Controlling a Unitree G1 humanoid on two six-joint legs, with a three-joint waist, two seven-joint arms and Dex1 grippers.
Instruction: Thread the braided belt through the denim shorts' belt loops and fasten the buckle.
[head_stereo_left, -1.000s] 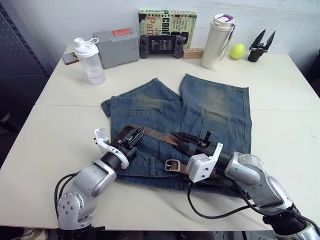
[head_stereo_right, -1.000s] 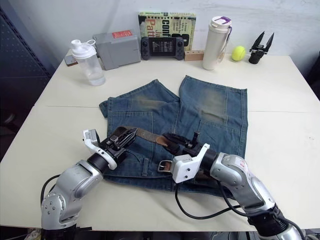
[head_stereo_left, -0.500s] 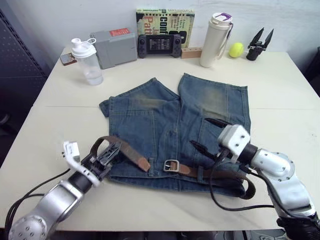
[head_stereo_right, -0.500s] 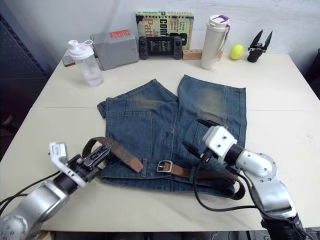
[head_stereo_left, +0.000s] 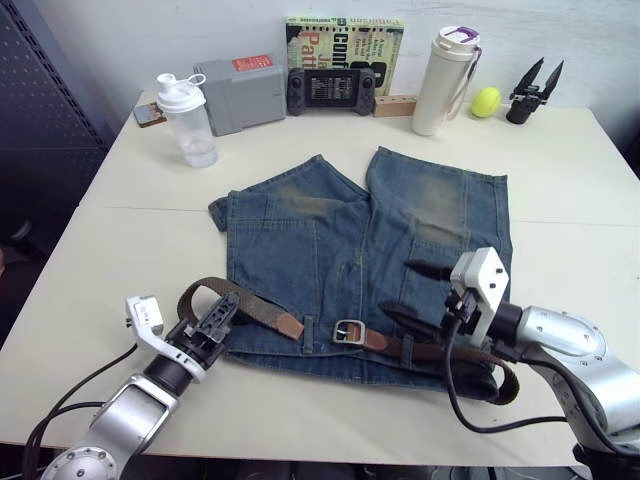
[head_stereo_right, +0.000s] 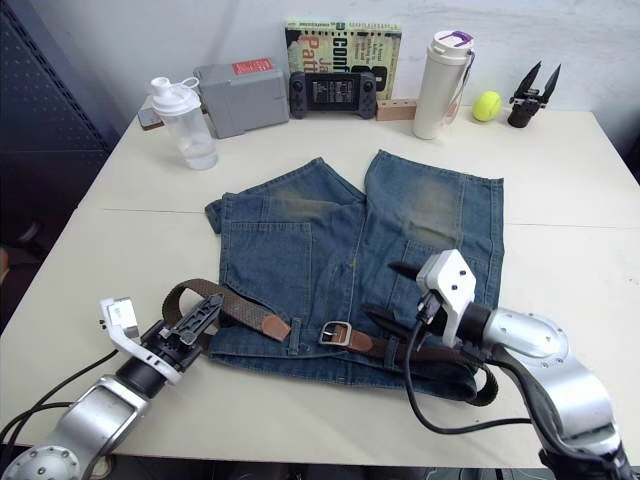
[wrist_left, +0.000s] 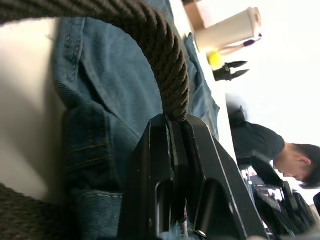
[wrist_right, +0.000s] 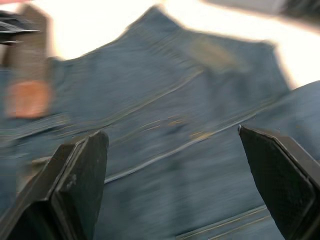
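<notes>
**Belt half-threaded, left end effector on the loose end**

My left end effector (head_stereo_left: 218, 315) is clamped on the braided belt (head_stereo_left: 250, 305), which loops off the denim shorts (head_stereo_left: 360, 240) toward 8 o'clock. The right end effector (head_stereo_left: 415, 290) hangs spread apart over the waistband at 4 o'clock. The buckle (head_stereo_left: 349, 331) lies flat near centre. I judge the braid limp and grippy; I'd grip near its leather tip. I can't count the belt loops under the strap.

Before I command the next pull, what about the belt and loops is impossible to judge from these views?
- Braided belt under the right gripper: its arm covers the waistband there in both eye views.
- Belt loops: too small to tell which ones are threaded.
- Right wrist view: denim shorts blurred.
</notes>
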